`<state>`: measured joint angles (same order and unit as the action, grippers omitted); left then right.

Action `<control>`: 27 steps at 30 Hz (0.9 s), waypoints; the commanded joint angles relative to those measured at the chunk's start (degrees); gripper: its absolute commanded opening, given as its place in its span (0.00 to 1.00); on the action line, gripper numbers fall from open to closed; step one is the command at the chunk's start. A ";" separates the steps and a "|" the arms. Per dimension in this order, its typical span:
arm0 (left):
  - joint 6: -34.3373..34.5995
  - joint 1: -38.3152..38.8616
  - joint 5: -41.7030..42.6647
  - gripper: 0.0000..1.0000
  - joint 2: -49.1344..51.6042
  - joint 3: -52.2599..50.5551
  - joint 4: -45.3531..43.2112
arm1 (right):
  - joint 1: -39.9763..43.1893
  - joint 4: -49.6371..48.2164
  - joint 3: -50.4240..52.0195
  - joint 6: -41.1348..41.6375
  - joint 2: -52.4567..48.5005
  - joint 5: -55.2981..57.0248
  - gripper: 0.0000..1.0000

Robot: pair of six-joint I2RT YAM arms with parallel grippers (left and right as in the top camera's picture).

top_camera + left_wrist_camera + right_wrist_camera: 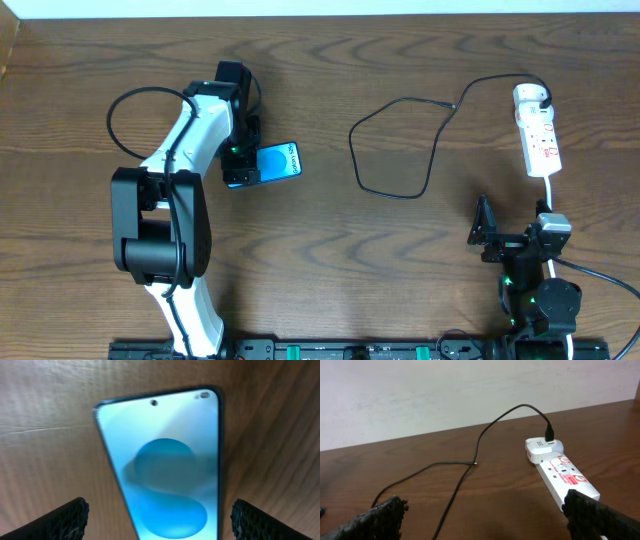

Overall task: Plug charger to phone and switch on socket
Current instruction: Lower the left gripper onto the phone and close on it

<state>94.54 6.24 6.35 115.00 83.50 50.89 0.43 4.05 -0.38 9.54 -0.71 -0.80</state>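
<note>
The phone (278,162) lies screen-up on the table, its screen lit blue. My left gripper (240,168) hangs over its left end. In the left wrist view the phone (165,470) runs between the two fingers of the left gripper (160,525), which is open with a gap on each side. The charger cable (385,150) loops across the table, and its white adapter (530,97) sits in the socket strip (540,142). My right gripper (512,222) is open just in front of the socket (565,477), empty. The cable (470,465) runs left from the adapter (542,449).
The socket's white cord (550,190) runs down past the right arm. A black arm cable (130,110) loops at the far left. A pale wall (470,390) backs the table's far edge.
</note>
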 commanded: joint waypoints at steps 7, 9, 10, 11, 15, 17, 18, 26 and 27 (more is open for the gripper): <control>3.67 1.18 0.96 0.91 0.74 -2.54 -4.13 | -0.26 0.26 0.07 -0.85 0.28 0.04 0.99; 4.63 1.36 0.96 0.91 0.74 -2.62 -4.11 | -0.26 0.26 0.07 -0.85 0.26 0.04 0.99; 4.85 1.49 0.94 0.91 0.74 -2.62 -4.13 | -0.26 0.26 0.07 -0.85 0.26 0.04 0.99; 5.29 1.51 0.94 0.91 0.74 -2.62 -4.11 | -0.26 0.26 0.07 -0.85 0.26 0.04 0.99; 5.86 1.57 0.94 0.91 0.74 -2.67 -4.13 | -0.26 0.26 0.07 -0.85 0.26 0.04 0.99; 5.84 1.57 0.90 0.91 0.76 -2.67 -4.13 | -0.26 0.26 0.07 -0.85 0.26 0.04 0.99; 5.84 1.57 0.87 0.91 0.76 -2.67 -4.13 | -0.26 0.26 0.07 -0.85 0.26 0.04 0.99; 5.84 1.73 0.48 0.91 0.87 -2.67 -4.33 | -0.26 0.26 0.07 -0.85 0.26 0.04 0.99; 5.81 1.86 0.48 0.92 0.87 -2.67 -4.52 | -0.26 0.26 0.07 -0.85 0.26 0.04 0.99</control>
<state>99.24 7.70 7.40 115.00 81.19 46.35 0.43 4.05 -0.38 9.54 -0.71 -0.80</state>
